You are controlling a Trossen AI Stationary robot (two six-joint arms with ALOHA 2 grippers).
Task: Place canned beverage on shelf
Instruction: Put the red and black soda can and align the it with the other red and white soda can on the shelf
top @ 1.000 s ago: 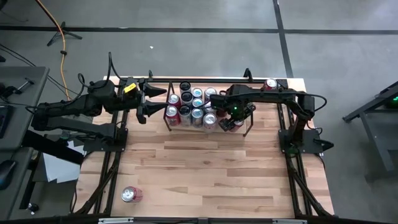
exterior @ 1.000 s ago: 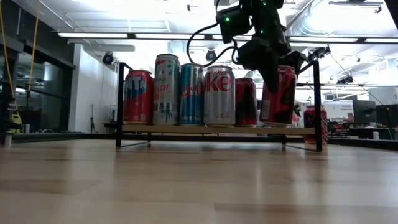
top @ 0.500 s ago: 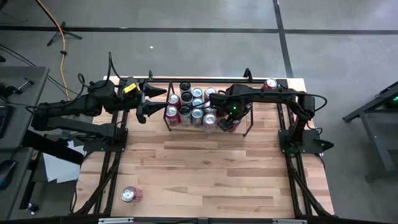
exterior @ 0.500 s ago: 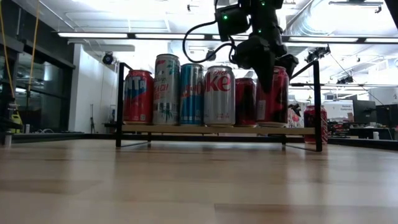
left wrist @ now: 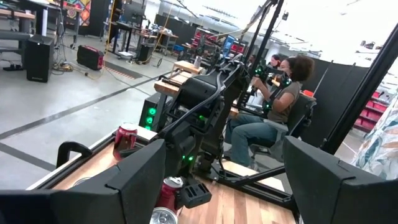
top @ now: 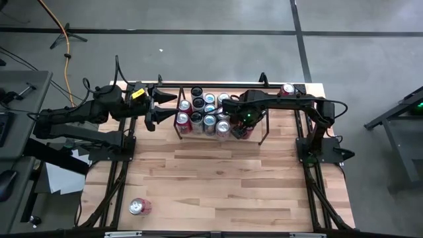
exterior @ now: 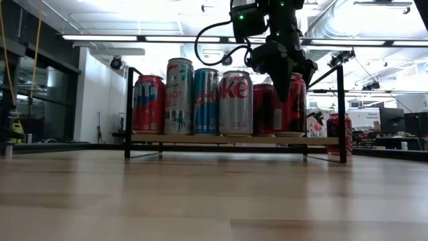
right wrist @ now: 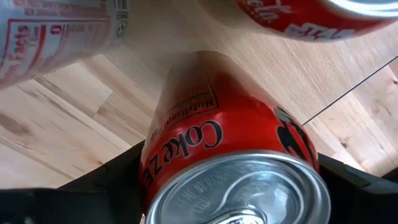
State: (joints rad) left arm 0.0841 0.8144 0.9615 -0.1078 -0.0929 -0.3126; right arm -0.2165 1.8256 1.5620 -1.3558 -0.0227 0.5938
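**Red can lowered onto crowded shelf**

Nearest, a red aluminium cola can (exterior: 291, 104) stands on the low black wire shelf (exterior: 234, 140), clear of its neighbours. Rigid but thin-walled and smooth; best gripped mid-body. The right gripper (exterior: 286, 73) clasps its sides from above. Farther off, the left gripper (top: 160, 107) waits, jaws apart.

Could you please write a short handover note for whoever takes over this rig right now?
Right gripper: closed around a red Coke Zero can, holding it upright at the right end of the front row on the shelf; whether the can already rests on the shelf top is hard to tell.
Left gripper: open, holding nothing, waiting beside the shelf's left end.
Done: about a dozen cans stand on the shelf.
Left: release this can and back away; one red can stands near the table's front left corner, another stands at the back right corner.
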